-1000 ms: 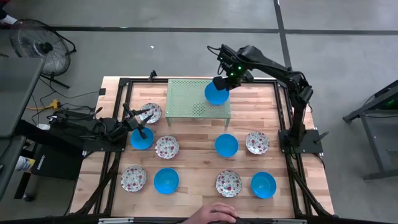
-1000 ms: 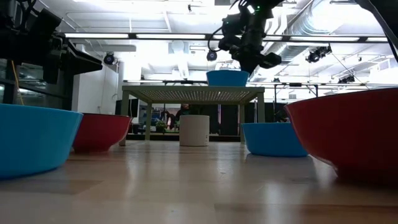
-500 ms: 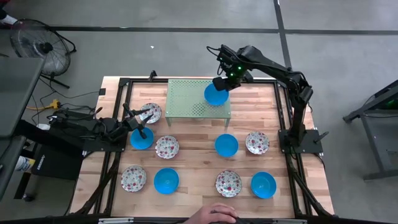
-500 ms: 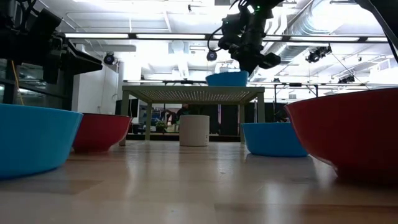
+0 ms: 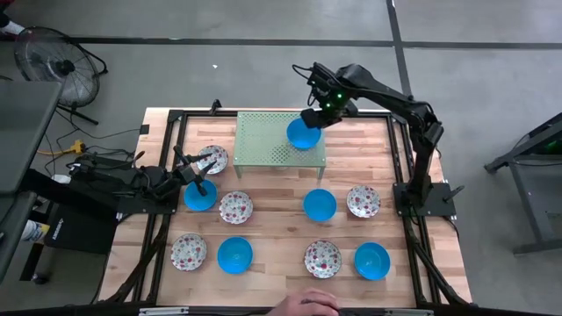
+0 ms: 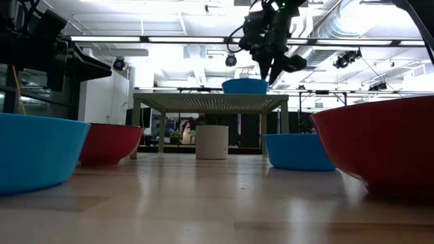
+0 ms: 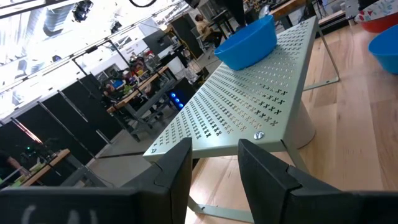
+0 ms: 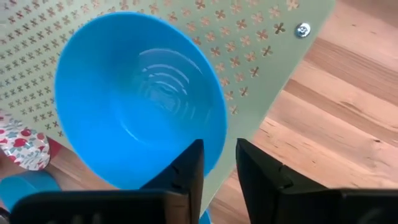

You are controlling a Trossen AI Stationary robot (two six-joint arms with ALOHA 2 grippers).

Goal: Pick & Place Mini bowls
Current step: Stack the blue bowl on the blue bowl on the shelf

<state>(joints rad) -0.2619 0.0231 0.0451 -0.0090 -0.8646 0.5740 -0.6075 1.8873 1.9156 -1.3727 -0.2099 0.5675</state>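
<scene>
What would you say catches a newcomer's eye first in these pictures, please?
Probably the blue bowl sitting on top of the pale green rack at the table's far side, with the right gripper open just above its rim. Next come the nine other bowls spread over the wooden table, blue and floral mixed, and the left gripper resting over a blue one near the left edge.

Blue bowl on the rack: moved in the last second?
Yes. In the high view the blue bowl has slid slightly inward from the green rack's right edge, with the right gripper beside its rim.
</scene>
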